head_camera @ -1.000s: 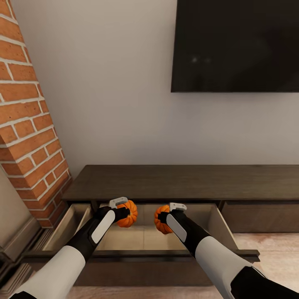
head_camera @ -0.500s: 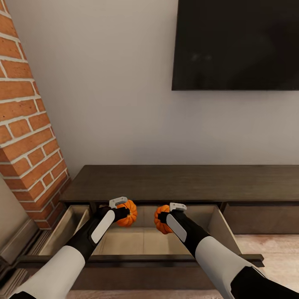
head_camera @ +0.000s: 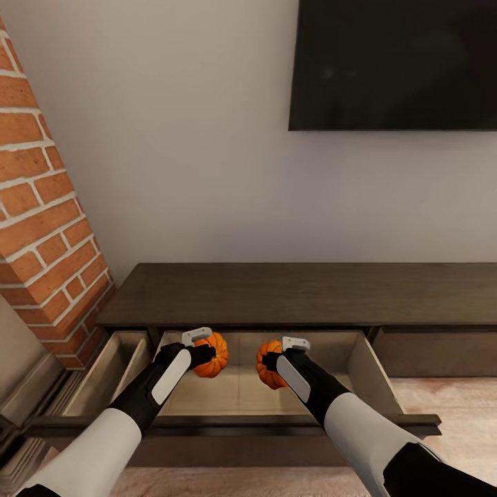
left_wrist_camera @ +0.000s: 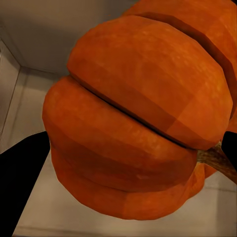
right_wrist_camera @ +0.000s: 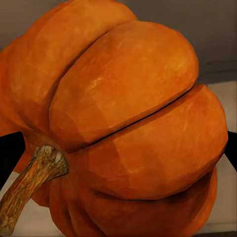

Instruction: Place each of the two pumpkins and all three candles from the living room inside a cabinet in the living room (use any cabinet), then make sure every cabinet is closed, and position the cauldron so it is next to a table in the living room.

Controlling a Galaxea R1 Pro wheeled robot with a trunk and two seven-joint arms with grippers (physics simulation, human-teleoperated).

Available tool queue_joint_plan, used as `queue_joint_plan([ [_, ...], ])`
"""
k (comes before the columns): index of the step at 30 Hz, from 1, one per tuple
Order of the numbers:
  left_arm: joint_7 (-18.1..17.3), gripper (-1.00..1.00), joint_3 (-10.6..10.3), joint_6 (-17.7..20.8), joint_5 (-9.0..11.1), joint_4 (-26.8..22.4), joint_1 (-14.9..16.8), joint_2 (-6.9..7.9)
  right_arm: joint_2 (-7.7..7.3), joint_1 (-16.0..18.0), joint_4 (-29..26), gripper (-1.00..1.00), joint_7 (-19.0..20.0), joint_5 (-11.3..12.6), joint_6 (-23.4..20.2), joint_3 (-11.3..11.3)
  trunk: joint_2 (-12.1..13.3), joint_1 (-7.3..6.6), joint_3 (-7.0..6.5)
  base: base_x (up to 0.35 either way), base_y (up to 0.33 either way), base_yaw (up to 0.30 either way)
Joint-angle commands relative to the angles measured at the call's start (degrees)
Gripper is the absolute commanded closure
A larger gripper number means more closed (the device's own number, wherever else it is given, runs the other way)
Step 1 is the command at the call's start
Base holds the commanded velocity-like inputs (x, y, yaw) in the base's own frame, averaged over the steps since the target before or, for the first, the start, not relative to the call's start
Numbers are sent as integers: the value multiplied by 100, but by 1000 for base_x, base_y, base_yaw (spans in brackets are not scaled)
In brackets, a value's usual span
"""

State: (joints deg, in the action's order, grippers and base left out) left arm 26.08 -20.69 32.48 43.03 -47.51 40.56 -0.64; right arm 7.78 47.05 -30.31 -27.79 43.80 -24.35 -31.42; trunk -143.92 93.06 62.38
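Observation:
The long dark-brown cabinet point(head_camera: 297, 293) stands against the wall with its wide drawer point(head_camera: 235, 422) pulled out toward me. My left gripper point(head_camera: 207, 354) is shut on one orange pumpkin point(head_camera: 212, 355) and holds it above the drawer's pale floor. My right gripper point(head_camera: 270, 362) is shut on the second pumpkin point(head_camera: 266, 363), held at the same height beside the first. In the left wrist view the pumpkin point(left_wrist_camera: 143, 118) sits between dark fingers point(left_wrist_camera: 22, 182). In the right wrist view the other pumpkin point(right_wrist_camera: 128, 128) shows its brown stem point(right_wrist_camera: 29, 185). Candles and cauldron are out of view.
A brick column point(head_camera: 41, 228) rises at the left, close to the cabinet's end. A black TV screen point(head_camera: 393, 65) hangs on the wall above. A second narrow drawer point(head_camera: 110, 373) stands open at the left. Pale wood floor point(head_camera: 449, 400) lies at the right.
The whole view has shifted: the cabinet, wall and TV sit differently, so the camera moved closer and tilted. Both grippers still hold their pumpkins in the same places in the view.

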Motion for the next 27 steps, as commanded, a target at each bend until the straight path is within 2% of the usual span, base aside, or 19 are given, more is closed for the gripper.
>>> queue_joint_plan([
  [1,49,100,-14,-1,65,-10,4,9,-4,6,-10,100,-51,41,-8,-34,-5,1,28,0,0,0],
  [7,47,100,-14,4,67,-29,4,44,-4,6,-10,100,-51,41,-8,-35,-13,16,161,0,0,0],
  [12,270,100,-18,19,125,-143,4,36,-4,6,-10,100,-51,41,-8,-32,-19,29,272,0,0,0],
  [16,299,100,-22,187,127,-173,4,21,-4,6,-10,100,-33,38,7,-38,-25,39,360,0,0,0],
  [21,302,100,-23,207,90,-179,4,8,-6,6,-3,100,-11,17,315,-39,-31,52,471,0,0,0],
  [27,310,100,-23,206,74,-179,4,2,-4,6,-2,100,2,11,359,-44,-39,68,604,0,0,0],
])
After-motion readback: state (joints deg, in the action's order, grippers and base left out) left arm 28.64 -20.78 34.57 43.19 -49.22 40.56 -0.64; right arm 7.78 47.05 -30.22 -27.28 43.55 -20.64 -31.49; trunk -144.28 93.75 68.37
